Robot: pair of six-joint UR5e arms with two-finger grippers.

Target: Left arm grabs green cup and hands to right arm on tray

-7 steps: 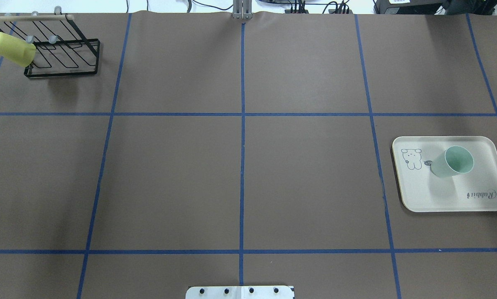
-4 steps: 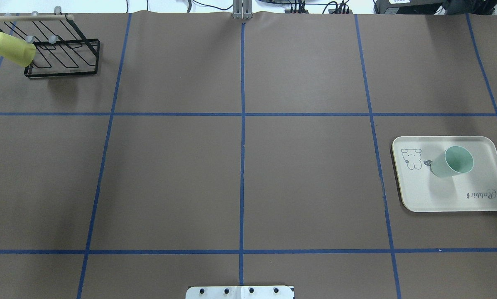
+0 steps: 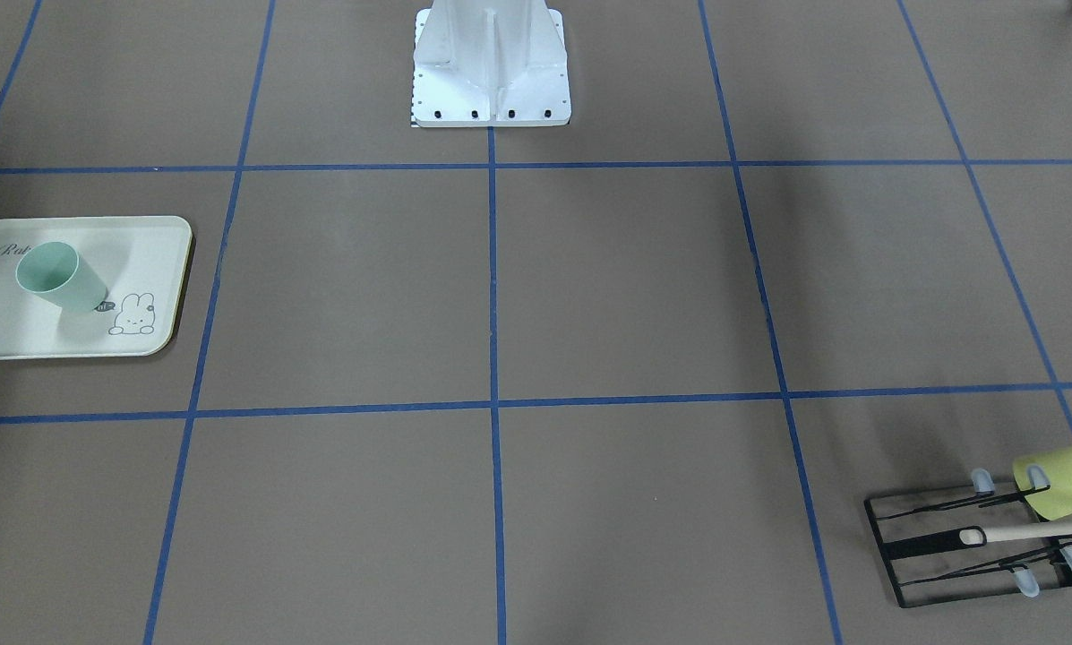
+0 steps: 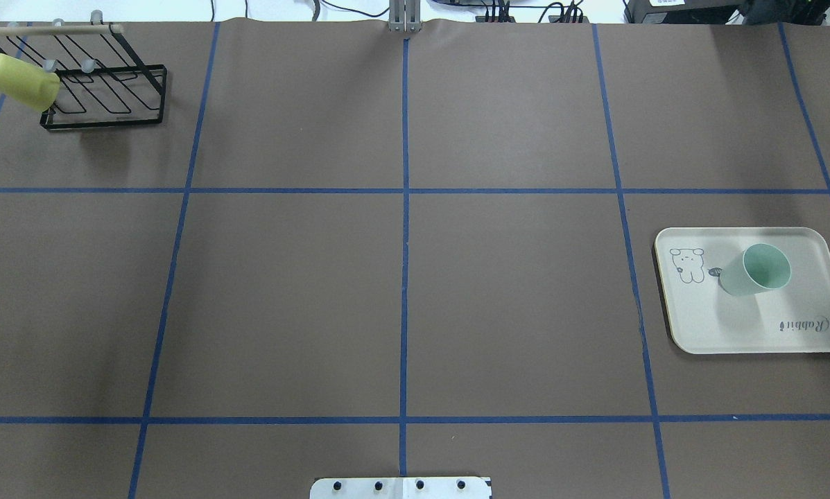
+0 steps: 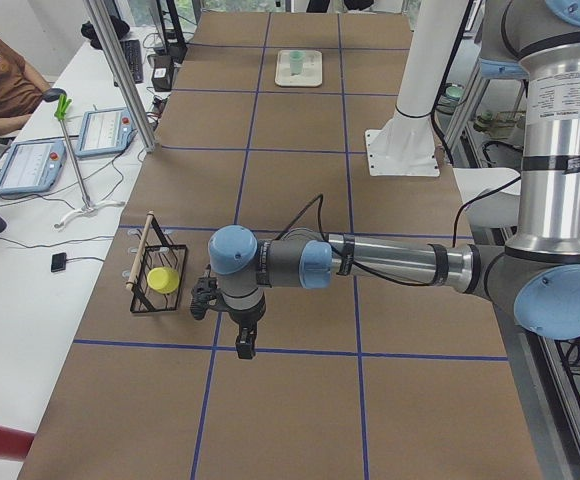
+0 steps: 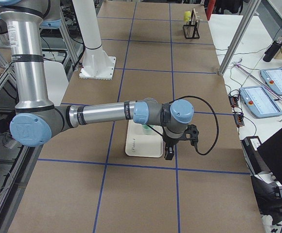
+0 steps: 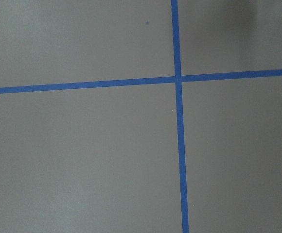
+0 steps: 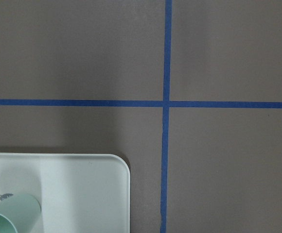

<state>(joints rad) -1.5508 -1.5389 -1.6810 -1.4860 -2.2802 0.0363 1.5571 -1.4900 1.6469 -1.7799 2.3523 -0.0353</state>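
The left end effector [image 5: 244, 346] is pointing straight down above the counter [image 4: 512, 298], near a black wire rack [image 5: 150, 292]. It is showing only in a side view, so I cannot tell whether its jaws are apart or together. Its wrist camera is looking at brown counter and a crossing of blue tape [image 7: 178, 78]. Behind it, the left arm [image 5: 390, 262] is stretching out low and level over the counter.

The right end effector [image 6: 168, 154] is also pointing down, hanging just beside one corner of the tray [image 4: 733, 333]. Here too I cannot tell how its jaws are standing. The right arm [image 6: 102, 114] is reaching out level from its elbow.

The green cup [image 4: 753, 272] is standing mouth up on the tray, just beside the little bunny drawing, with neither end effector touching it. The tray is lying flat on the robot's right side of the counter.

Well apart, at the far left corner, a yellow-green cup [image 4: 21, 82] is hanging on the wire rack. A white mount [image 3: 491, 67] is standing at the robot's edge of the counter
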